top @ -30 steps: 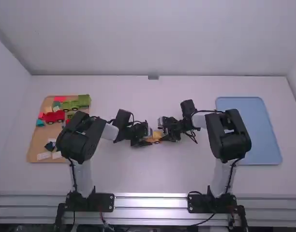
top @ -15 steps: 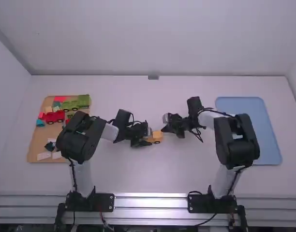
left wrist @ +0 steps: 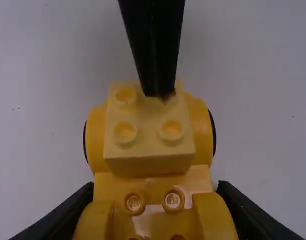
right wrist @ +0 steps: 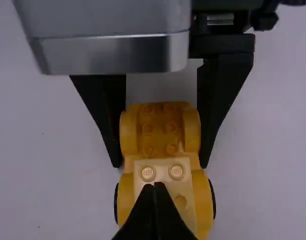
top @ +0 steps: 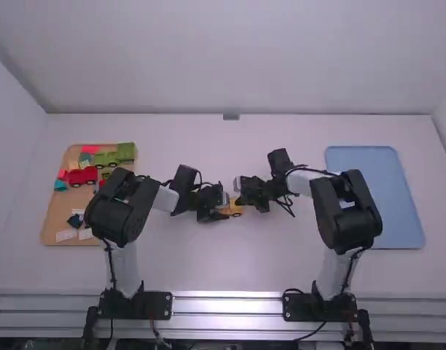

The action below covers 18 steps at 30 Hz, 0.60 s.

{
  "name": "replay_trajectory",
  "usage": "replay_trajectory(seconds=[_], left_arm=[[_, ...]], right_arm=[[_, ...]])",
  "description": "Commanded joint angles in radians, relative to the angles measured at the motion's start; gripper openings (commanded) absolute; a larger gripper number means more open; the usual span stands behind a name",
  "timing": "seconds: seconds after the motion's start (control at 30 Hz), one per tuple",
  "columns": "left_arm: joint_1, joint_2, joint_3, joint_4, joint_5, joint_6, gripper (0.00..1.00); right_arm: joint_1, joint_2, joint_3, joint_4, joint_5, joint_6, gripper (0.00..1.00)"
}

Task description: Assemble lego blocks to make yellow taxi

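In the high view my left gripper holds the yellow car base mid-table; my right gripper is over the base's right end. The left wrist view shows my left gripper with fingers pressed on both sides of the car base. A pale yellow block with studs sits on the base between its round wheel arches. My right gripper is shut, its tips together at the top of the pale block, nothing between them. Whether the tips press on it I cannot tell.
A brown tray at the left holds a green vehicle, a red vehicle and several loose blocks, partly behind the left arm. A blue tray lies at the right, behind the right arm.
My right gripper first drew back to the right from the car base, uncovering its right end, then came back left over it. The left arm and the base have not moved.
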<state>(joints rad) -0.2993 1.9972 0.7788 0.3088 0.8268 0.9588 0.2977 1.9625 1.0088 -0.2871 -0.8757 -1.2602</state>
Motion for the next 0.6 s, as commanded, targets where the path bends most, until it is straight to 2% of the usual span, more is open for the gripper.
replay_trajectory(seconds=[0.0,0.23,0.57], left_arm=[[0.002,0.013,0.0,-0.014,-0.031,-0.001,0.43],[0.002,0.013,-0.001,-0.013,-0.031,0.0,0.41],[0.007,0.013,-0.001,-0.014,-0.031,-0.001,0.41]], right_arm=[[0.006,0.013,0.005,0.01,0.066,0.057,0.0],[0.004,0.013,0.005,0.018,0.009,0.022,0.0],[0.033,0.02,0.004,0.018,0.046,0.035,0.0]])
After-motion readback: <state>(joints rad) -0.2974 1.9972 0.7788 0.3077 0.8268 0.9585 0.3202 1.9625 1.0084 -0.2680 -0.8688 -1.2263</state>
